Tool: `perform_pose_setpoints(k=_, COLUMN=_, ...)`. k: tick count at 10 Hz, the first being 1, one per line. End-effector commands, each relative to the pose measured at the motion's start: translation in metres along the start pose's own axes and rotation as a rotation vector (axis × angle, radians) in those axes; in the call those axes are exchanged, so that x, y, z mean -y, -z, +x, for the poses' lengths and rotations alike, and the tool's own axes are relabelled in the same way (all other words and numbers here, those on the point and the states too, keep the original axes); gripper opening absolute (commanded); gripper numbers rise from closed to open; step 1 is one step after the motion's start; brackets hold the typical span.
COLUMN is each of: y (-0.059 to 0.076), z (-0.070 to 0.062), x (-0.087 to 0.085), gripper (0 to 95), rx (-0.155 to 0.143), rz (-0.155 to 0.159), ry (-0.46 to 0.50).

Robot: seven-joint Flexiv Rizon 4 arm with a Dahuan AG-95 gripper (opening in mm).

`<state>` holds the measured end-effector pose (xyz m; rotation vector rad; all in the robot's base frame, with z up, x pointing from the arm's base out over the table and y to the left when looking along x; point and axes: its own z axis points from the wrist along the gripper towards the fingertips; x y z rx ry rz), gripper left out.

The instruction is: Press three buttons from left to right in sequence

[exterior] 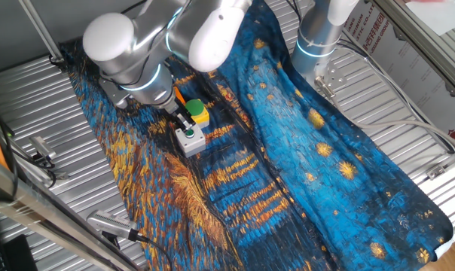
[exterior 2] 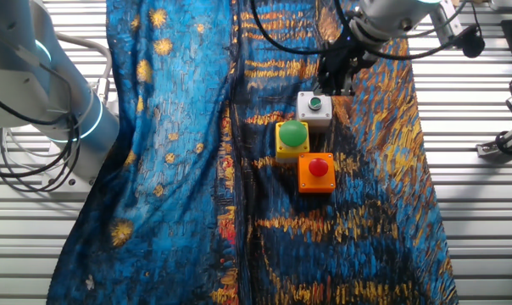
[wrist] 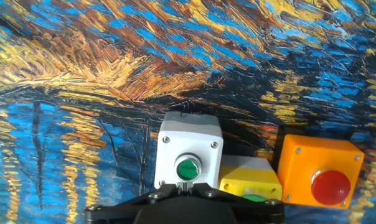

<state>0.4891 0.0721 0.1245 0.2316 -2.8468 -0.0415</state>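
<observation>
Three buttons sit close together on the blue/orange cloth [exterior 2: 171,169] covering the table [exterior 2: 485,212]: white box [exterior 2: 314,108] w/ small green cap, yellow box [exterior 2: 292,139] w/ big green cap, orange box [exterior 2: 316,173] w/ red cap. Jaws [exterior 2: 334,82] hang just beside/over the white box; they're shut.
</observation>
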Motion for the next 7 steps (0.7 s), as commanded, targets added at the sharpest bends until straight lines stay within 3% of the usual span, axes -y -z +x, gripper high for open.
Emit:
perform_pose_setpoints(k=1, y=0.001, z=-0.0008, x=-0.0002, gripper=0.0, rx=-0.002, rz=-0.01, ry=0.007)
perform_pose_setpoints(k=7, y=0.0011, z=-0.0009, x=-0.0002, gripper=0.0, rx=-0.02, rz=-0.033, ry=0.068)
